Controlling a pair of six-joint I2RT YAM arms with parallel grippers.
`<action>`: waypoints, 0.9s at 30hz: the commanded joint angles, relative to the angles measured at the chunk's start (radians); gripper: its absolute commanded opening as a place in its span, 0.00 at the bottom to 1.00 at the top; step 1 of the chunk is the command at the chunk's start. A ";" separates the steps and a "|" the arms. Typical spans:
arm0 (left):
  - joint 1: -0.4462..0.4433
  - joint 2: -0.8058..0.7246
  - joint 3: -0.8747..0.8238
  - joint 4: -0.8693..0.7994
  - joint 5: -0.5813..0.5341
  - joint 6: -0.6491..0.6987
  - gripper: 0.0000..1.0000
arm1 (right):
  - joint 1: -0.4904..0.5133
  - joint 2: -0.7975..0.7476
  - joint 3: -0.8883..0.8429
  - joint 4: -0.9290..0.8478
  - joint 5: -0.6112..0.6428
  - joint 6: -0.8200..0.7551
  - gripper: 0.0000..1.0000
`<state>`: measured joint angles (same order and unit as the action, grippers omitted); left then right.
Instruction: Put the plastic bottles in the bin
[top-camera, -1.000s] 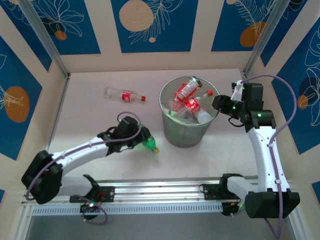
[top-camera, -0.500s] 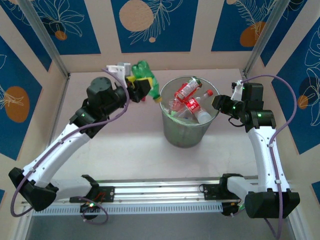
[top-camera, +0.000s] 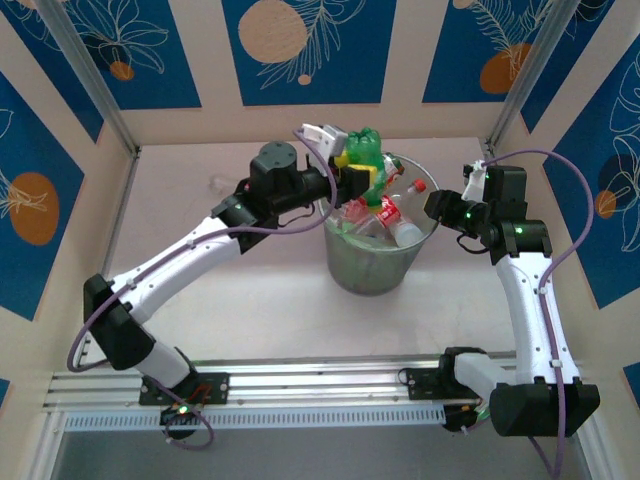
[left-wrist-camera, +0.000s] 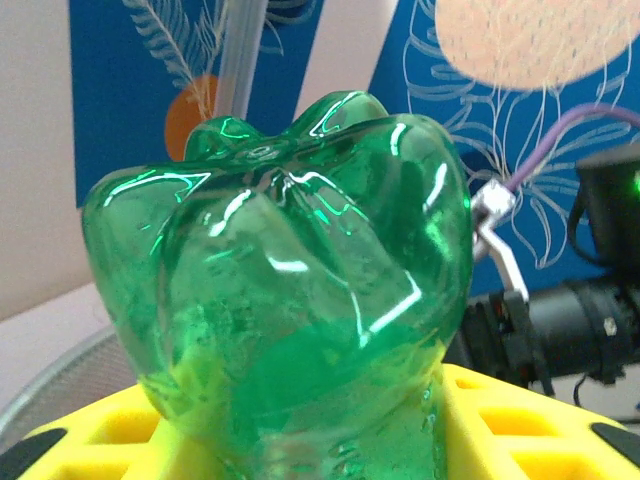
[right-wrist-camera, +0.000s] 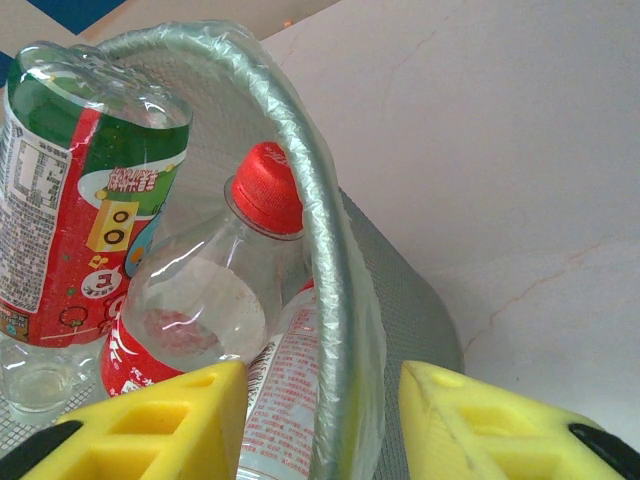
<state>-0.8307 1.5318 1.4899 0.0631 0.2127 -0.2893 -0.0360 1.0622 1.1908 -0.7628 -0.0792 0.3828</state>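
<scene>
My left gripper (top-camera: 357, 172) is shut on the green bottle (top-camera: 366, 148) and holds it over the back-left rim of the bin (top-camera: 345, 262). In the left wrist view the green bottle (left-wrist-camera: 280, 290) stands base-up between my yellow fingers (left-wrist-camera: 530, 420). The bin holds several clear, red-labelled plastic bottles (top-camera: 387, 212). My right gripper (top-camera: 436, 206) is at the bin's right rim. In the right wrist view its yellow fingers (right-wrist-camera: 160, 420) straddle the rim (right-wrist-camera: 335, 300) with a gap on each side. A red-capped bottle (right-wrist-camera: 262, 190) lies just inside.
One clear bottle (top-camera: 216, 183) lies on the table at the back left, mostly hidden behind my left arm. Patterned walls close in the back and both sides. A rail (top-camera: 320, 385) runs along the near edge.
My left arm has lifted the green bottle off the table, swung it up and to the right, and now has it over the bin's rim. The right arm has not moved.
</scene>
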 joint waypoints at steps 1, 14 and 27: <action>-0.021 -0.017 -0.032 0.020 0.009 0.023 0.44 | -0.002 -0.013 -0.011 0.011 -0.007 -0.004 0.45; -0.107 0.034 -0.192 0.128 -0.016 -0.081 0.44 | 0.001 -0.011 -0.009 0.016 -0.010 -0.005 0.45; -0.133 0.093 -0.144 0.067 0.006 -0.021 0.72 | -0.001 0.001 -0.004 0.022 -0.013 -0.009 0.46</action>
<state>-0.9493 1.6207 1.3064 0.1543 0.2020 -0.3351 -0.0360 1.0634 1.1877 -0.7486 -0.0792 0.3828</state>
